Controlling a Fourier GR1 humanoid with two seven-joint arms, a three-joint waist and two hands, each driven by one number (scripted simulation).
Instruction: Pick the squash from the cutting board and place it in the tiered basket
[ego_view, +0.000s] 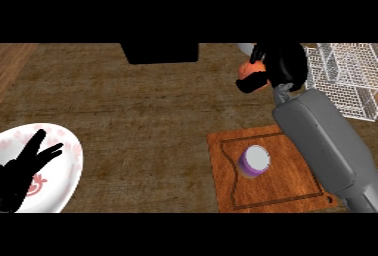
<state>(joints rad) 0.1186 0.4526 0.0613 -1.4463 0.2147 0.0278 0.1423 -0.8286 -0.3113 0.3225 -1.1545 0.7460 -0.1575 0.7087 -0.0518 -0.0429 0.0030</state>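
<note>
**Orange squash (247, 67) held beside the tiered basket (343, 80)**

The squash is clasped in the curled fingers of the right robot hand (284, 65), well apart from the wooden cutting board (284, 186) and just left of the white wire basket. A purple-rimmed round object (255, 160) is seen on the board. The left robot hand (22, 170), fingers straight, is shown over a white plate (65, 172) on the brown desk (133, 110).

Right hand (284, 62) curled round orange squash (247, 68) at worktop's (133, 110) far right, beside wire basket (341, 72); cutting board (284, 191) with purple cup (255, 160) front right; left hand (23, 170) open over plate (66, 150), left edge
</note>
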